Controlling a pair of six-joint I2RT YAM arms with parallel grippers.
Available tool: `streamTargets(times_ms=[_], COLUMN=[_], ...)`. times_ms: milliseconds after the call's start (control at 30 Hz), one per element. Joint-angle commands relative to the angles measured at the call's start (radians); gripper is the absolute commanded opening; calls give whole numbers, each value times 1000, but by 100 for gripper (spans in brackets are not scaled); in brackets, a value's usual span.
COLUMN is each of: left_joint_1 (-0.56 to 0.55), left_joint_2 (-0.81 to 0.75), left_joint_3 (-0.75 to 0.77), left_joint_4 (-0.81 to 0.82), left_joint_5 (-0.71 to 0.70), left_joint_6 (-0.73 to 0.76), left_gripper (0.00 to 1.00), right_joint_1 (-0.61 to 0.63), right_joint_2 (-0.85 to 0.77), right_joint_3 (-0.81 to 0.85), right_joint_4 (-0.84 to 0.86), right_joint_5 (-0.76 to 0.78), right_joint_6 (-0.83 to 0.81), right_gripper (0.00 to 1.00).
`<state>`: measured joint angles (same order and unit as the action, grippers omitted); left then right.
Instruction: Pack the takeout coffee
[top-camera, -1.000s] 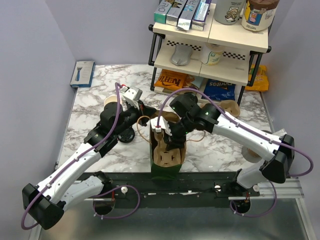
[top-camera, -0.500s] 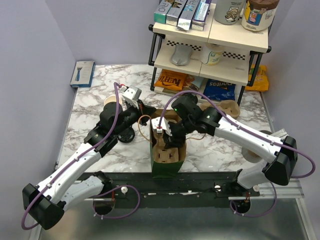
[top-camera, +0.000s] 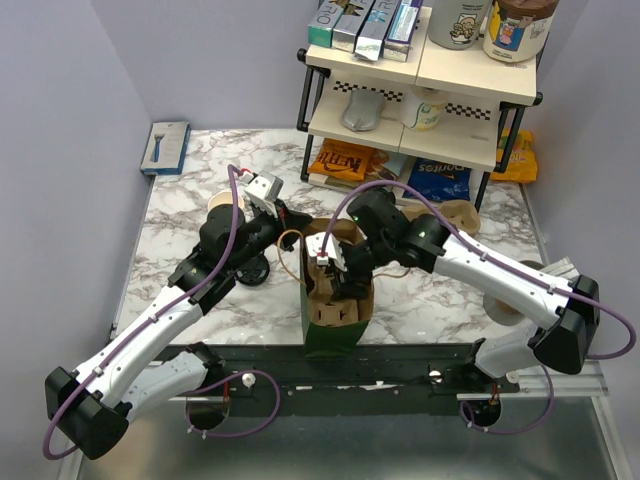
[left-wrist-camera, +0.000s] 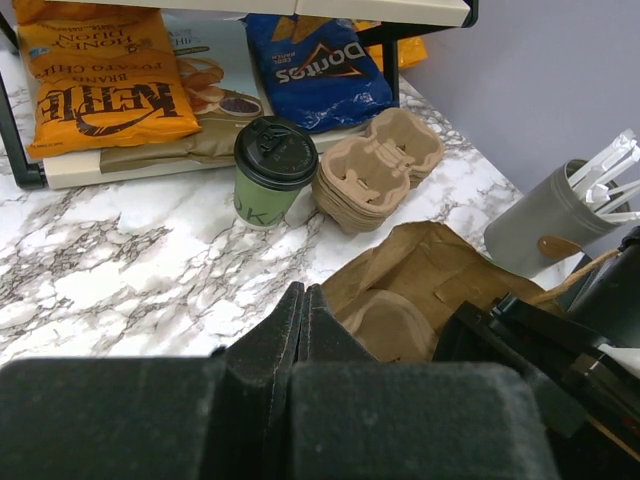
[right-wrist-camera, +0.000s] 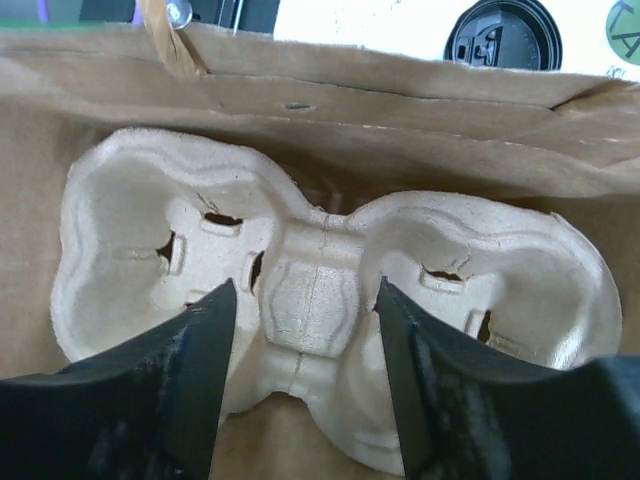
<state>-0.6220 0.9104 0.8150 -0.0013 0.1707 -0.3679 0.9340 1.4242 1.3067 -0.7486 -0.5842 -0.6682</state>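
The right claw (right-wrist-camera: 305, 300) reaches down into the open paper bag (right-wrist-camera: 300, 90), its fingers (right-wrist-camera: 215, 330) spread to either side of the middle bridge of the pulp carrier (right-wrist-camera: 130, 220) inside. Whether the pads touch the bridge I cannot tell, and nothing is pinched. The left claw (left-wrist-camera: 303, 310) is pressed together with nothing seen between its fingers, and it hangs above the bench (left-wrist-camera: 120, 270) just beside the bag's mouth. The coffee (left-wrist-camera: 272, 172) stands upright on the bench outside the bag, with its black lid on. It sits in front of the chip bags (left-wrist-camera: 100, 80) under the shelf (top-camera: 420, 90) and touches, or nearly touches, a stack of carriers (left-wrist-camera: 375, 170) on its right. A grey cup (left-wrist-camera: 545, 225) of white sticks stands near the bag's far side. The bag walls stand close around the carrier on all sides, so the way in is from above. The right arm crosses over the bag from the right. Marble shows to the left of the coffee and in front of it.
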Motion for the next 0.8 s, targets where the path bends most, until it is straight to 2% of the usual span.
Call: streamTargets(times_ms=[0, 167, 200, 267, 500, 567, 633, 667, 700, 767], left_joint_1=[-1, -1, 1, 1, -1, -1, -2, -2, -1, -5], left_joint_2=[-18, -15, -13, -11, -31, -42, -54, -57, -59, -67], left_joint_3=[-8, -10, -10, -10, -2, -5, -4, -2, 3, -4], left_joint_4=[21, 20, 21, 21, 3, 3, -21, -29, -37, -40], left_joint_5=[-10, -8, -7, -7, -88, -137, -163, -215, -224, -246], left_joint_6=[1, 3, 4, 0, -49, -71, -104, -115, -118, -129], left_gripper=[0, 0, 0, 0, 0, 0, 0, 0, 0, 0], right_joint_1=[-6, -6, -4, -6, -4, -6, -4, -6, -6, -6], right_joint_2=[-36, -60, -73, -91, -160, -183, -203, -223, -231, -255], right_joint_3=[-3, 9, 12, 16, 58, 68, 77, 80, 91, 101], right_joint_4=[11, 15, 35, 80, 210, 232, 265, 272, 279, 279], right_joint_5=[11, 13, 26, 73, 409, 493, 651, 696, 787, 868], right_joint_6=[9, 8, 27, 77, 342, 413, 523, 557, 600, 667], right_gripper=[73, 74, 79, 80, 89, 93, 100, 100, 100, 100])
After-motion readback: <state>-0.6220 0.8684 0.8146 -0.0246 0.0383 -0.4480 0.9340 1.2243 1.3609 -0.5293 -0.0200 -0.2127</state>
